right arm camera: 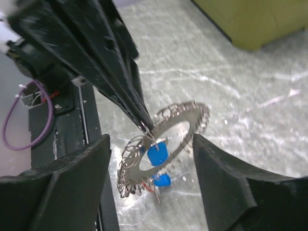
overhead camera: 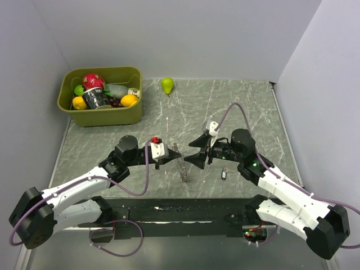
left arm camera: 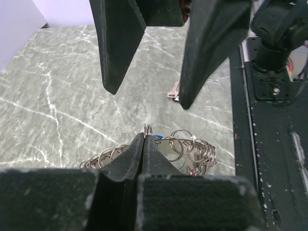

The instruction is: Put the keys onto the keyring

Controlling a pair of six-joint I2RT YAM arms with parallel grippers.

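Two grippers meet above the table (overhead camera: 236, 107): the left gripper (right arm camera: 144, 124), jaws pressed together, pinches a small loop on the keyring (right arm camera: 188, 114), blue-tagged keys (right arm camera: 157, 153) hanging at it, between the right gripper (left arm camera: 148, 96), spread wide.

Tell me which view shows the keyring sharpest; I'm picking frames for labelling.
Top external: evenly lit, keyring tiny and faint. Left wrist: left gripper blurred up close, keyring beyond it crispest. Right wrist: keyring large but soft, glare streaking the table.
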